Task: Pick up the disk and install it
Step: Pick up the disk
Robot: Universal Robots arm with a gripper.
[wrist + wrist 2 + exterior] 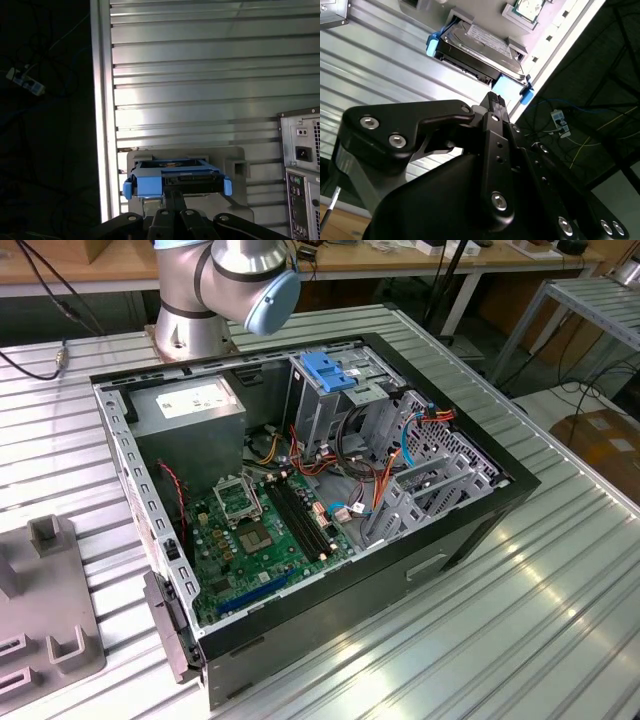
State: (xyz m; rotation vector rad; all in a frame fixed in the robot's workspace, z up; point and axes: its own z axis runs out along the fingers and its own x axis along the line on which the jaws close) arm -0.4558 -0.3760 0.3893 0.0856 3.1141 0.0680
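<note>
At the edge of the ribbed metal desk (200,75), standing upright in a pale grey holder (235,167): the disk (192,179), grey metal with a pale label, framed by its bright blue carrier rail. Not yet lifted, not yet in the computer. Seen in both wrist views with one short end turned toward the hand (176,196). Fingers drawn together, nothing visible between them, tips just short of the disk's near end; cannot tell whether touching the blue rail or slightly apart from it. Black linkage of the hand folded inward behind the tips in the second wrist view. Past the desk's edge, dark floor with loose cables and a power strip (24,82). Near the holder in the first wrist view, the rear panel of the computer case (302,170), apart from the disk.

On the desk in the exterior view, the case lying on its side, lid off, insides exposed: green motherboard (260,530), grey power supply (190,405) toward the arm (225,280), bundles of red, orange and blue cables, and a grey metal cage topped by a wider blue plastic bracket (330,370). At the exterior view's left, a grey block fixture (45,610) standing on the desk, apart from the case.
</note>
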